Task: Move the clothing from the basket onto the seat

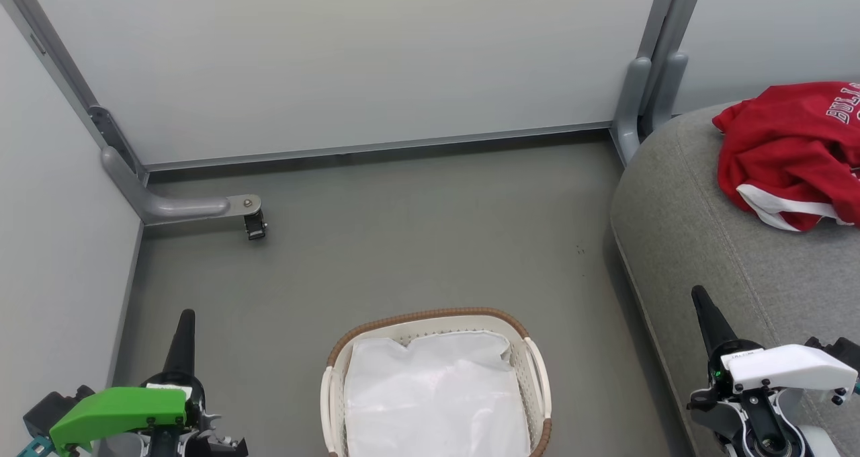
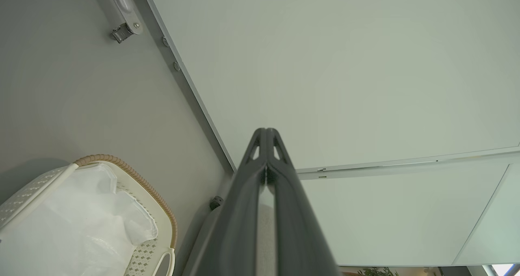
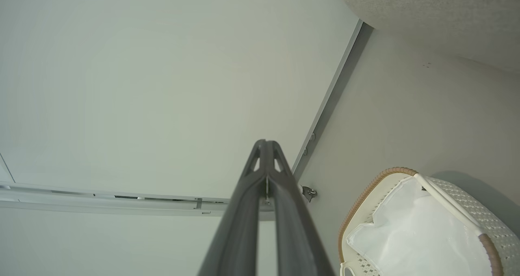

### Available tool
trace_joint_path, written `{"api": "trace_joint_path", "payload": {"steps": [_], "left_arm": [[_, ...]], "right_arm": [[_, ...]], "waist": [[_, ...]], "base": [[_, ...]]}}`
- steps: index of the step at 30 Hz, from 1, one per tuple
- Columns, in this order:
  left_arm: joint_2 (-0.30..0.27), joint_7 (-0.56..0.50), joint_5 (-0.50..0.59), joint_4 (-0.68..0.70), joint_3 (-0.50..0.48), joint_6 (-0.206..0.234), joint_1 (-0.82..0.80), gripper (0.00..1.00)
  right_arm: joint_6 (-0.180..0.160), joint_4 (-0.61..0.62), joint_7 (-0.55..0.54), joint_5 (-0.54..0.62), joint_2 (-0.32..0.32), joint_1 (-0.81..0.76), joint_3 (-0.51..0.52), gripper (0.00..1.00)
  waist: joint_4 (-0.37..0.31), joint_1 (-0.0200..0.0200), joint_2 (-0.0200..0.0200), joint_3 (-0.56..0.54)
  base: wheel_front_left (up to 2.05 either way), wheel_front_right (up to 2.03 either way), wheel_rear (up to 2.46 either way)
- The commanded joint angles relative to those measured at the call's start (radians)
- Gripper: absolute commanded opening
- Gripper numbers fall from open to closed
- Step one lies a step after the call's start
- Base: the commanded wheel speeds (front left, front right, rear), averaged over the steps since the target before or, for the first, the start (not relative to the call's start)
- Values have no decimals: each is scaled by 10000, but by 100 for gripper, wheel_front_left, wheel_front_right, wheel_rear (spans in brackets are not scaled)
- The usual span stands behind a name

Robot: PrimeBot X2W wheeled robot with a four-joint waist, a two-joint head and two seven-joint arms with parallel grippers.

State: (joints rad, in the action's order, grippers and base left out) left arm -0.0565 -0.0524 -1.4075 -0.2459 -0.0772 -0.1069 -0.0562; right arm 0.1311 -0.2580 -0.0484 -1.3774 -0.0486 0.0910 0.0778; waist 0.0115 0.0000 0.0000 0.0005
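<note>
The clothing (image 1: 789, 148) lies on the seat (image 1: 678, 242), a crumpled red heap with white trim and white lettering. In the head view it is up and to the right of the right claw (image 1: 699, 294), well apart from it. The picture's right edge cuts the heap off, so its long axis cannot be told, nor whether it is one garment or two.

The basket (image 1: 430, 314) stands on the floor (image 1: 403, 242) near the seat's front edge, about midway between the two arms. What shows inside it is a crumpled white liner (image 1: 433, 396) covering the bottom. The near end of the basket is cut off by the picture's lower edge.

Both claws are pinched closed and hold nothing. The left claw (image 1: 187, 317) shows its two fingers pressed together in the left wrist view (image 2: 266, 132), with the basket (image 2: 134, 174) off to one side of it. The right claw (image 3: 266, 143) is the same, with the basket (image 3: 365, 188) beside it. Both point up toward the wall (image 1: 336, 60), neither toward basket nor seat.

The right arm is the nearer to seat and clothing, while the left arm is on the far side of the basket from them. By how things lie, the moving looks done. If a garment were hidden under the liner, either claw would have to turn inward and down to reach it. The right claw would then have the shorter carry to the seat.
</note>
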Motion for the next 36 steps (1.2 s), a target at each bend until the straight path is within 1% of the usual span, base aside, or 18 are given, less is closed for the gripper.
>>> {"api": "trace_joint_path", "payload": {"steps": [1, 29, 36], "left_arm": [[-23, -77, -212, 41, -78, -92, -254, 0], [60, -616, -1945, 6, -384, -269, -592, 0], [63, -657, -2067, 4, -397, -270, -588, 0]], "right_arm": [[-4, 86, -83, -229, -66, 97, 54, 0], [-3, 154, -618, -2231, -72, 219, 337, 0], [-4, 158, -675, -2395, -69, 211, 360, 0]], "waist": [[-4, 0, 0, 1], [-104, 0, 0, 24], [-115, 0, 0, 26]], "base": [[0, 0, 0], [0, 0, 0], [0, 0, 0]]}}
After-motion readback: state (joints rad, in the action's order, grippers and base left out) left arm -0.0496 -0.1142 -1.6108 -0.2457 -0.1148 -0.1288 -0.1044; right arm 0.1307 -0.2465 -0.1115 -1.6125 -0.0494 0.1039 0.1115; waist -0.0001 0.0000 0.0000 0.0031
